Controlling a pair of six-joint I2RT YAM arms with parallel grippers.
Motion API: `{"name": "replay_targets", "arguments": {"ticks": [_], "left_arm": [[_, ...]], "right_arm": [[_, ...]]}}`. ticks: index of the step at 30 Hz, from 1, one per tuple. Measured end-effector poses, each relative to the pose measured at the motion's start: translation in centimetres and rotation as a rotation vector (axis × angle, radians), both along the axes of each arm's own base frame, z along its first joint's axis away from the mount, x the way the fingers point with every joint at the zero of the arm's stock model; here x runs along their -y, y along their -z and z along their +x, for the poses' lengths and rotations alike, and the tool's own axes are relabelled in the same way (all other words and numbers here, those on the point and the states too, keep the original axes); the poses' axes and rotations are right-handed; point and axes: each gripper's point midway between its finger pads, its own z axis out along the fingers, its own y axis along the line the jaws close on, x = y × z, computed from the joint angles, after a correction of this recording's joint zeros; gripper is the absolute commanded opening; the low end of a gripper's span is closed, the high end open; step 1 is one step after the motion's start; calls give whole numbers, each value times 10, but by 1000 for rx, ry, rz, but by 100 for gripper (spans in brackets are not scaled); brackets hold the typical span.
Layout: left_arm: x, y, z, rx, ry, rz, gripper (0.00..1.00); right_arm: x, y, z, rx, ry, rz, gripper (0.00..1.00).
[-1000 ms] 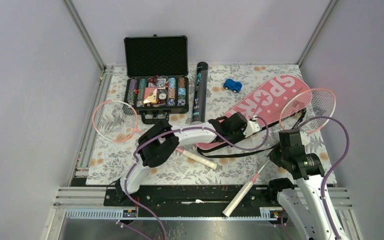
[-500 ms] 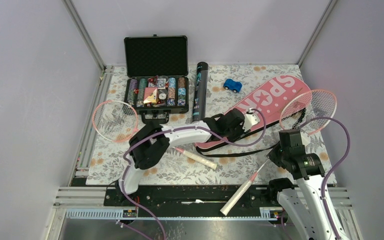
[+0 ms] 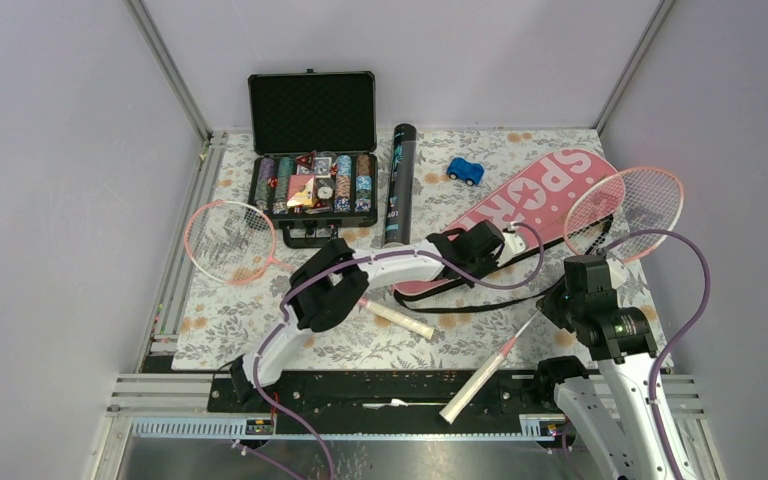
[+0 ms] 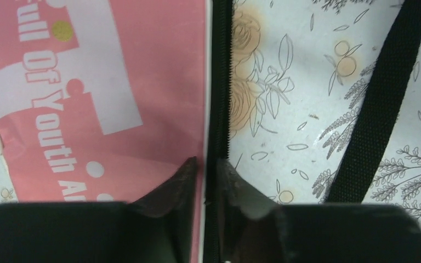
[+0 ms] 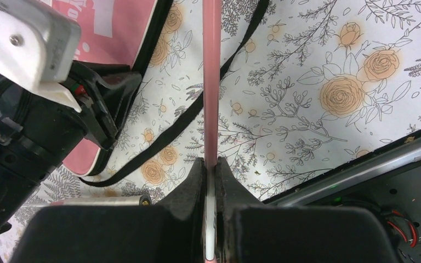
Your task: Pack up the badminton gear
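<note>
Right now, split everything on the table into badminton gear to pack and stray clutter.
Pack: left racket, right racket (held in the right pincer), cover, tube.
Clutter: chip case, toy car.

The case stood rear left on the table, the tube just right of it, the toy car farther right. The racket cover lay between the left racket and the right racket.

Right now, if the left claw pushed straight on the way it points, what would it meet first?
The pink racket cover: its black zip edge lies between the left claw's fingers. Gap unclear.
</note>
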Motion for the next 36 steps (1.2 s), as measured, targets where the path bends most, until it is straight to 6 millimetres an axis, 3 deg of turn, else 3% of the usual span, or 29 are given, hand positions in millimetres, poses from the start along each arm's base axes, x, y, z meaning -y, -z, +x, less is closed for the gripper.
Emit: {"name": "replay_targets", "arguments": {"ticks": [2, 8, 12, 16, 20, 23, 32, 36], "left_arm": [[5, -2, 2, 0, 0, -3, 0], [6, -2, 2, 6, 0, -22, 0], [-8, -7, -5, 3, -6, -16, 0], [-17, -31, -11, -4, -24, -49, 0], [-12, -73, -12, -10, -45, -154, 0], [-7, -92, -13, -23, -55, -212, 0], [-3, -99, -15, -117, -84, -272, 0], [-3, -108, -6, -179, -98, -313, 0]], "right_arm": [[1, 0, 0, 0, 2, -2, 0], [1, 1, 1, -4, 5, -5, 0], [1, 9, 2, -16, 7, -6, 0], [2, 25, -1, -62, 13, -13, 0], [3, 35, -1, -118, 26, -27, 0], [3, 38, 0, -143, 33, -30, 0], [3, 42, 0, -167, 51, -23, 0], [-4, 42, 1, -151, 54, 19, 0]]}}
